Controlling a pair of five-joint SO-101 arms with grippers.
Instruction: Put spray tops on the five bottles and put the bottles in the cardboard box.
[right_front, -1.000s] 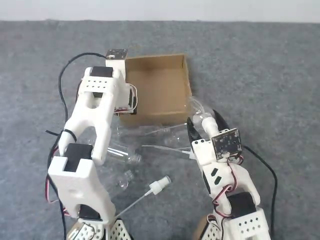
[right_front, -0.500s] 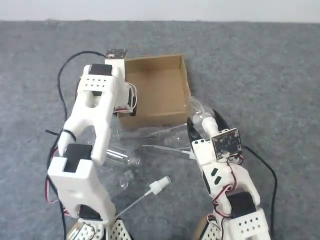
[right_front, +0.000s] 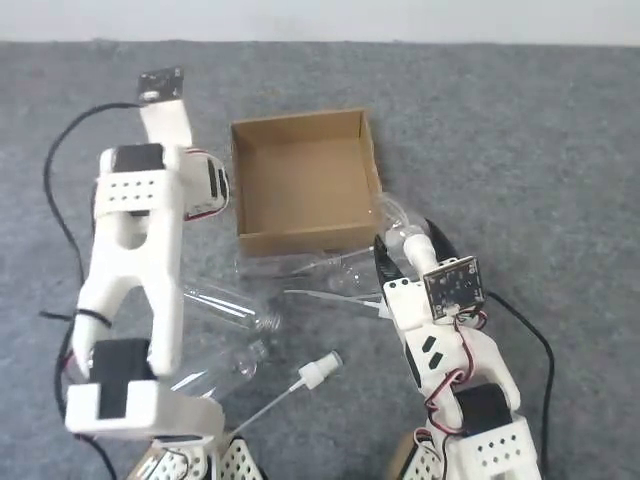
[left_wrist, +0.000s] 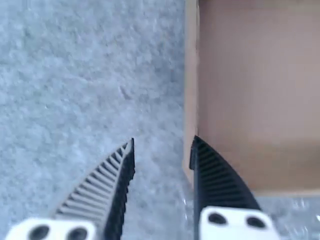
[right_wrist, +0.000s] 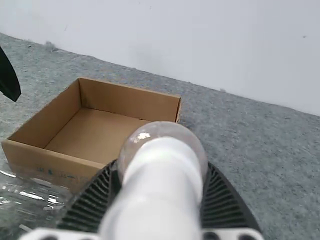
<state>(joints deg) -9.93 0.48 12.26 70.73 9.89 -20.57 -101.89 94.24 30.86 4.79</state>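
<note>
The cardboard box (right_front: 300, 180) sat open on the grey desk (right_front: 520, 150), nearer its far edge than its near one and about midway across. Nothing lay on its brown floor.

The left gripper (left_wrist: 162, 141) hung just outside the box's left wall with its two fingers spread apart and nothing between them. The pale finger (left_wrist: 107, 185) was over bare desk, and the dark finger (left_wrist: 212, 172) overlapped the edge of the wall. In the high view the left arm (right_front: 135, 250) stretched from the near edge toward the far left of the box.

The right gripper (right_front: 405, 238) was clamped on a clear bottle (right_front: 393, 213) fitted with a white top (right_front: 410, 240). It held the bottle just off the box's near right corner. In the right wrist view the rounded clear end of the bottle (right_wrist: 160, 142) pointed toward the box, with the ribbed black fingers (right_wrist: 92, 197) pressed against either side of the white top.

Four more clear bottles lay on their sides on the desk between the arms. Two were along the box's near wall, a third (right_front: 228, 302) was nearer the left arm, and a fourth (right_front: 225, 365) was closer to the near edge. Two loose spray tops lay among them. One (right_front: 385, 308) was just beside the right arm, its thin tube pointing left, and the other (right_front: 320, 368) was nearer the near edge, its tube trailing toward the left arm's base.
</note>
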